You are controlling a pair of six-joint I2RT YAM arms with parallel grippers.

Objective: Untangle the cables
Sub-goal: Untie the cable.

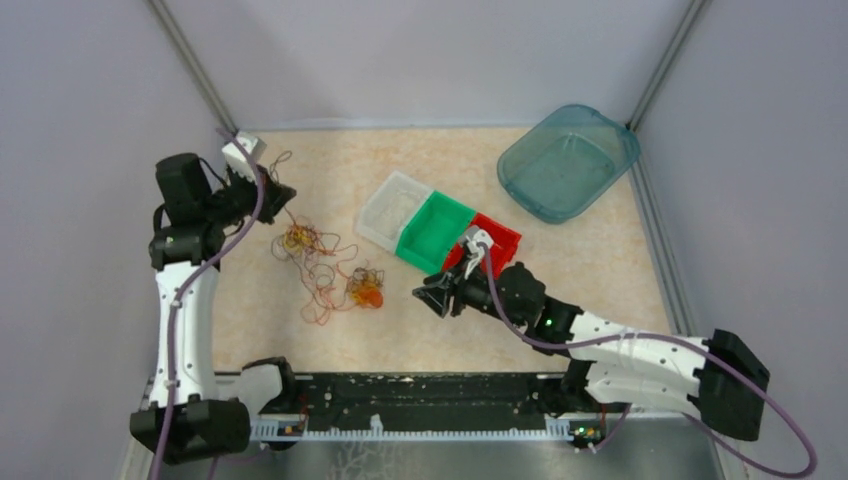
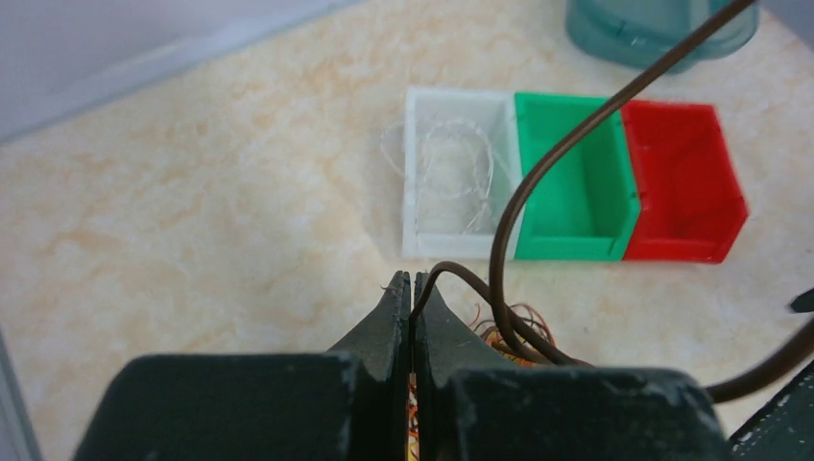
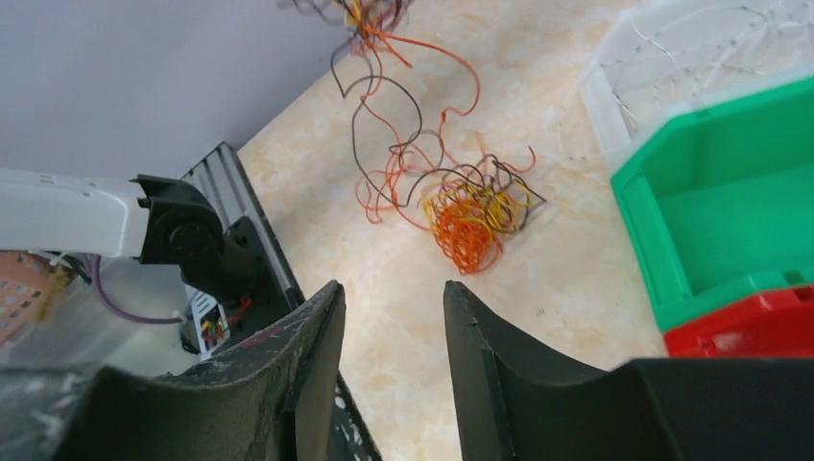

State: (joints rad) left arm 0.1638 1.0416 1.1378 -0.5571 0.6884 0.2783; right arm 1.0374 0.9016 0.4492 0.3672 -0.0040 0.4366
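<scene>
Left end effector [image 2: 411, 288] tight on thin, wiry brown cable [image 2: 497, 259].

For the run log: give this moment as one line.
left gripper: shut on brown cable | right gripper: open, empty | cables: tangled

We count two arms: left arm [image 1: 185, 300], right arm [image 1: 620, 345]. Two fingers per arm, four total: left fingers [image 2: 384, 331], right fingers [image 3: 307, 355]. One table [image 1: 600, 275]. Three small bins in one row: one white bin [image 1: 392, 208], one green bin [image 1: 435, 232], one red bin [image 1: 502, 238]. One teal tub [image 1: 568, 162]. Cables [image 3: 470, 219]: one tangle with two dense knots, far knot [image 1: 297, 238] and near knot [image 1: 366, 291], plus loose strands between them. Four colours we can tell: orange, red, yellow, dark brown. Single strands overlap too much, so we can't give a number. White bin holds a few pale loops [image 2: 451, 163]; exact count unclear.
</scene>
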